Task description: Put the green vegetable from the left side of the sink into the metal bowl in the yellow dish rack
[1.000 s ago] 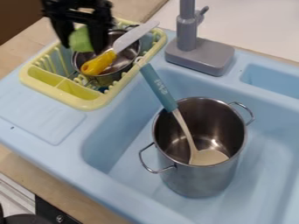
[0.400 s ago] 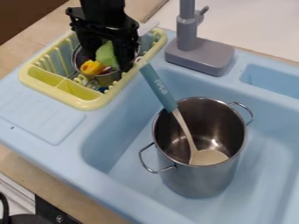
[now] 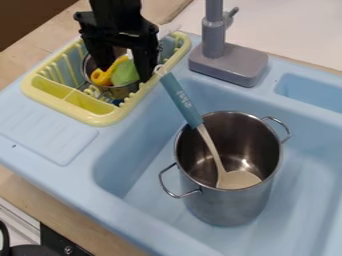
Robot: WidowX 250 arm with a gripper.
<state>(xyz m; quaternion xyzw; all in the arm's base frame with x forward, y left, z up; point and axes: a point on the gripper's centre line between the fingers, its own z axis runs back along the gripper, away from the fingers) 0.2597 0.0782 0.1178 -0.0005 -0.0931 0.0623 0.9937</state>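
The black gripper (image 3: 125, 67) hangs over the small metal pot (image 3: 119, 91) in the yellow dish rack (image 3: 98, 119) at the upper left, its two fingers spread apart and open. Between and just below them a green object (image 3: 125, 73) lies in the pot, beside the yellow handle (image 3: 101, 77) of a knife. The knife's white blade (image 3: 169, 29) shows behind the gripper, above the rack's far side.
A tall steel pot (image 3: 228, 205) stands in the blue sink (image 3: 120, 165), with a teal-handled spoon (image 3: 181, 100) leaning in it, its handle rising toward the rack. The grey faucet (image 3: 230, 62) is at the sink's back edge, right of the gripper.
The gripper has come down over the small pot from above and its fingers have opened. The green object, earlier between them, has been let go and now lies lower, in the pot.
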